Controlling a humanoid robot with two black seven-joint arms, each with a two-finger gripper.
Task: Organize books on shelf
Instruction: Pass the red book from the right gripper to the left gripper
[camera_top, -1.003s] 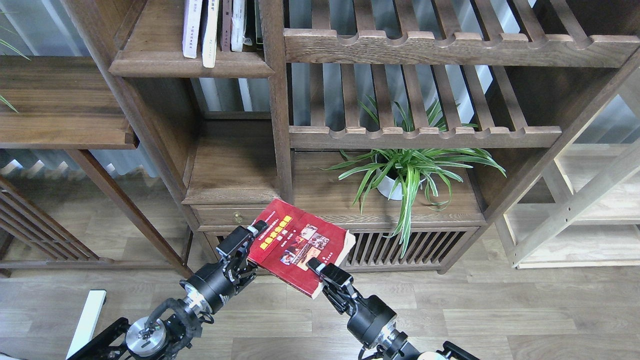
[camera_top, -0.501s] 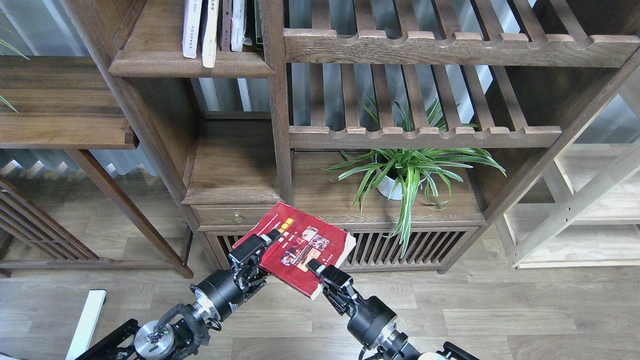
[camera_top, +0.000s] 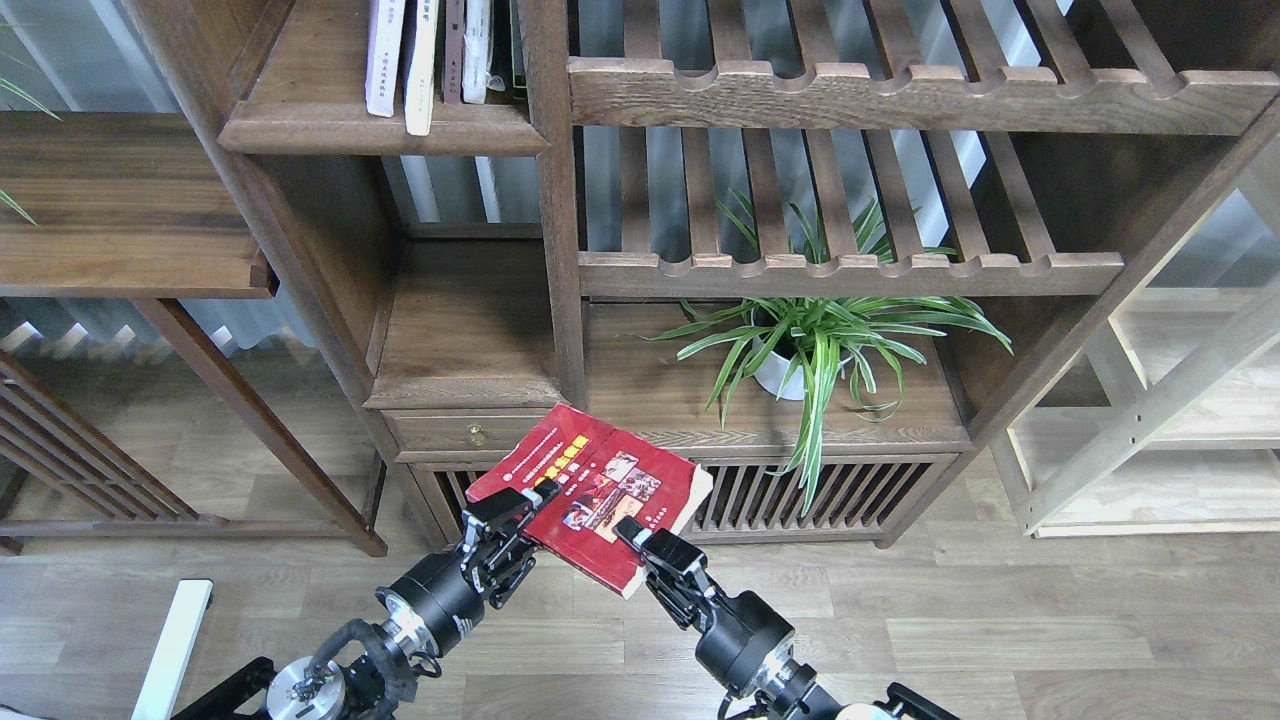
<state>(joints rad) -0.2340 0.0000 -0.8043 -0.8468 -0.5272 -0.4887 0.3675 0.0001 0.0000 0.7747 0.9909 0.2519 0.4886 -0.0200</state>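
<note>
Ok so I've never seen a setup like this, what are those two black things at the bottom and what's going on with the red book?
This picture comes from a camera in a humanoid robot's head, looking forward and down. The two black things are its own arms, each ending in a two-finger pincer. The left pincer grips the near left edge of a thick red book, and the right pincer grips its near right edge, so the book is held in the air, tilted, in front of a dark wooden bookcase. Up top, a narrow shelf already has several books standing on it. A potted plant sits lower down.
</note>
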